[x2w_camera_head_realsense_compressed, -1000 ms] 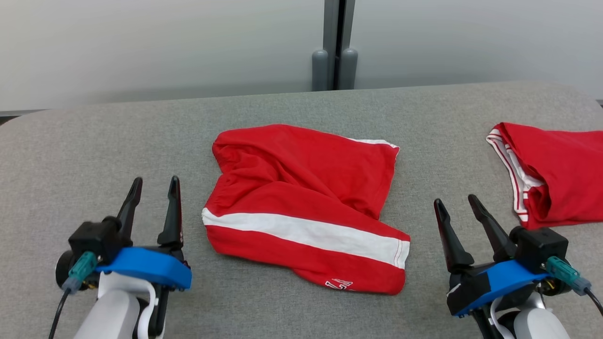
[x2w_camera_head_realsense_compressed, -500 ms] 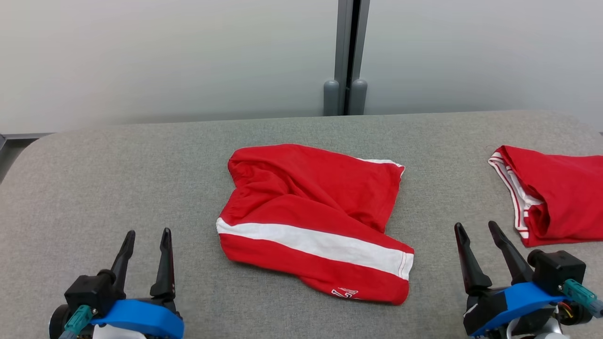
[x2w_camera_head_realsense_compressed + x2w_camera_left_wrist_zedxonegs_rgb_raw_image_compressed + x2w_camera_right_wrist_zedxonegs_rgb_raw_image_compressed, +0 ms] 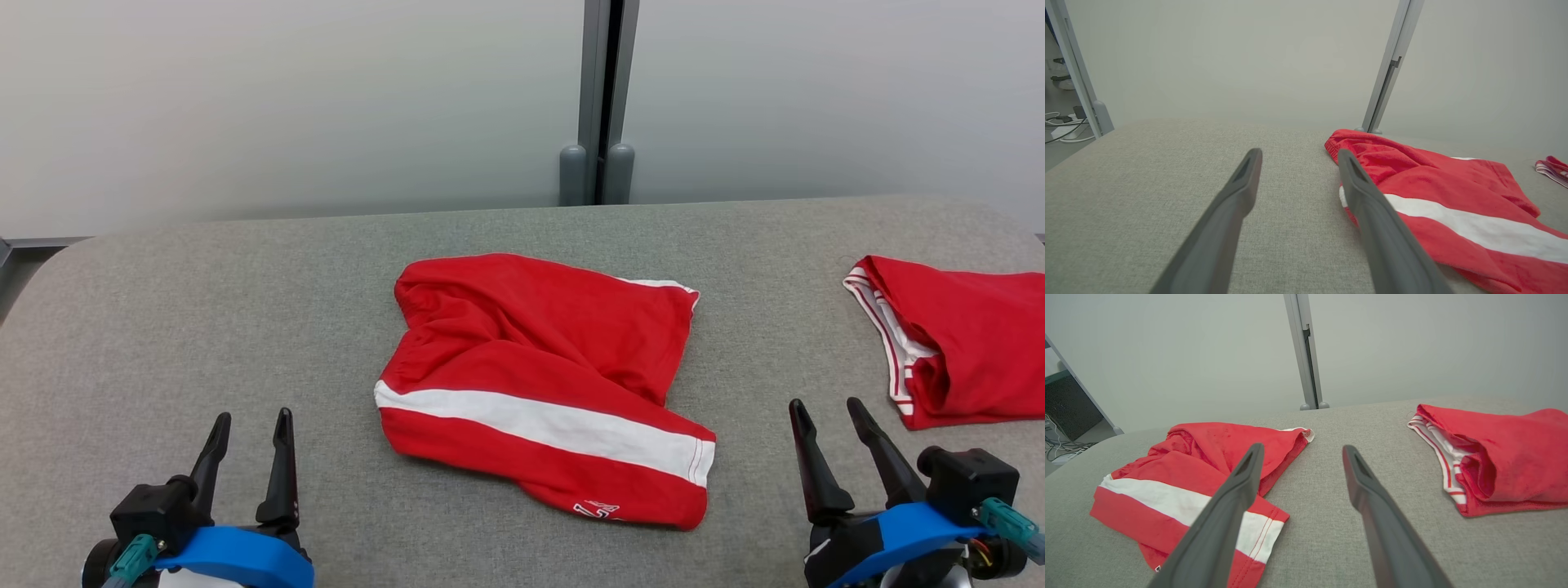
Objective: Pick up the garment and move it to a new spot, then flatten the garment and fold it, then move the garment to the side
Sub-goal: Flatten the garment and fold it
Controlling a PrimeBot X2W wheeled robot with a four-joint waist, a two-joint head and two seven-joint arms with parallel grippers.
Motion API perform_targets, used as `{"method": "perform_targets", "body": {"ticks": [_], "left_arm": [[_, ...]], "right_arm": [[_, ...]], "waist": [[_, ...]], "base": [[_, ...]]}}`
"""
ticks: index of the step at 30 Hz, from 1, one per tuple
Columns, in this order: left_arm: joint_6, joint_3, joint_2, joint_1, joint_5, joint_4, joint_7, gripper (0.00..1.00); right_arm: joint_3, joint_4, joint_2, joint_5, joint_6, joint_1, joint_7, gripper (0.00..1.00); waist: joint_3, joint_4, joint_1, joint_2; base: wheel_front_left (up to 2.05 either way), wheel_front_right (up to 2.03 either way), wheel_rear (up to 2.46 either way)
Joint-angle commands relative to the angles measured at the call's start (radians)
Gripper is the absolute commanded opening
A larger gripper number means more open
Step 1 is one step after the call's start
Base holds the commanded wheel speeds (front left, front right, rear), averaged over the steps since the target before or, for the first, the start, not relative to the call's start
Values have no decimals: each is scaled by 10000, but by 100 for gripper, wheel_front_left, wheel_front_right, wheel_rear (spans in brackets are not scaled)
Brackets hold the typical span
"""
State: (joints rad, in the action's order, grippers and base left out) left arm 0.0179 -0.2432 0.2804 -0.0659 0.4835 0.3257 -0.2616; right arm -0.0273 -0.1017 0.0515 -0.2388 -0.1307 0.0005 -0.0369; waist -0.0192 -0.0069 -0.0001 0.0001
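Released and empty, the left gripper (image 3: 253, 415) sits at the lower left and the right gripper (image 3: 825, 403) at the lower right. Between them, at frame centre, the red garment (image 3: 539, 384) lies crumpled on the grey table (image 3: 204, 294); I think this flanking prepares a two-sided pick.

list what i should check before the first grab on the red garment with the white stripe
1. Left gripper fingers spread, nothing held: ok
2. Right gripper fingers spread, nothing held: ok
3. Both grippers apart from the striped garment: ok
4. Striped garment lying flat: not ok, creased and folded over itself
5. Second red garment apart from the striped one: ok
6. How the layers lie under the top fold: cannot tell
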Motion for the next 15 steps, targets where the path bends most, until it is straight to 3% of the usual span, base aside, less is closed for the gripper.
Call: {"method": "perform_targets", "body": {"ticks": [1,15], "left_arm": [[-38,15,51,14,54,30,-44,100],[89,-213,67,-471,150,201,378,100]], "right_arm": [[10,35,-14,-55,-1,115,-62,100],[94,53,-14,-33,-1,-91,-59,100]], "waist": [[-7,-9,1,-1],[-247,-81,1,-1]], "base": [[0,0,0],[0,0,0]]}}
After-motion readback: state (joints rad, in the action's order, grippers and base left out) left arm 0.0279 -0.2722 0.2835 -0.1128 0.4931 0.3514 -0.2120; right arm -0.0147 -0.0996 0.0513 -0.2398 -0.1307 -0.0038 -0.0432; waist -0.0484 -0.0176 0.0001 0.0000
